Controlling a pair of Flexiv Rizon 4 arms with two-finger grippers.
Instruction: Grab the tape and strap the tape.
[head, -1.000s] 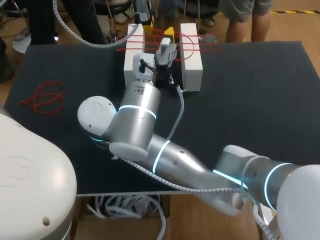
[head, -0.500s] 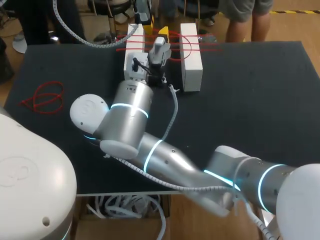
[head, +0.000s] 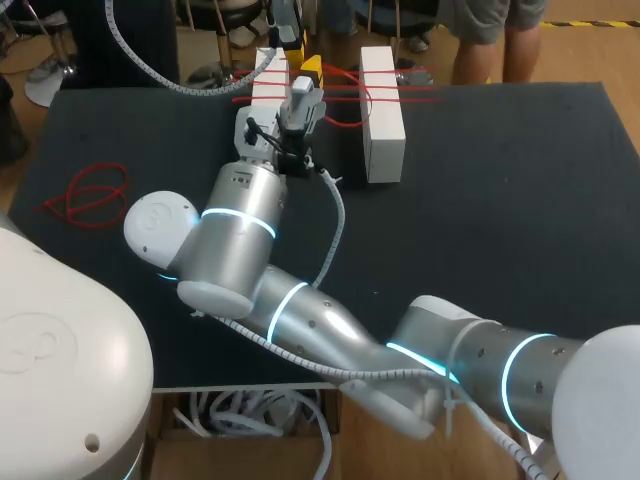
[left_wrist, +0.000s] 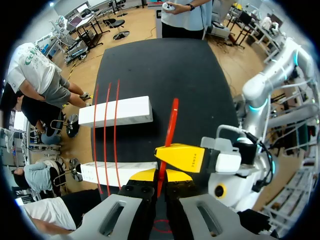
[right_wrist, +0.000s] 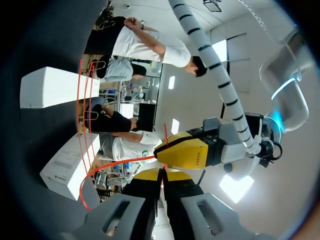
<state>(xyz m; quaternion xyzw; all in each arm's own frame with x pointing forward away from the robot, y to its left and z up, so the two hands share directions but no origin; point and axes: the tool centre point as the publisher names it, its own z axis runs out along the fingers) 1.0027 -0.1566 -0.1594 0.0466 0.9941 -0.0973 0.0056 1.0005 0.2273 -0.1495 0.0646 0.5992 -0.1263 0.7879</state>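
Our left gripper (left_wrist: 160, 176) has its fingers pinched together on the red strap (left_wrist: 171, 120), which runs out from between them over the gap between the two white blocks (left_wrist: 117, 111). Our right gripper (right_wrist: 162, 174) sits just beside it, its fingers likewise closed tight on that strap. Three more straps (left_wrist: 105, 135) lie across both blocks. A loose red bundle (head: 90, 195) rests well apart on the black table (head: 500, 200).

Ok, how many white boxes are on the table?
2. The right white box stands in full view at the far edge; the left white box lies parallel beside it, partly hidden behind the right arm. Red straps cross both.
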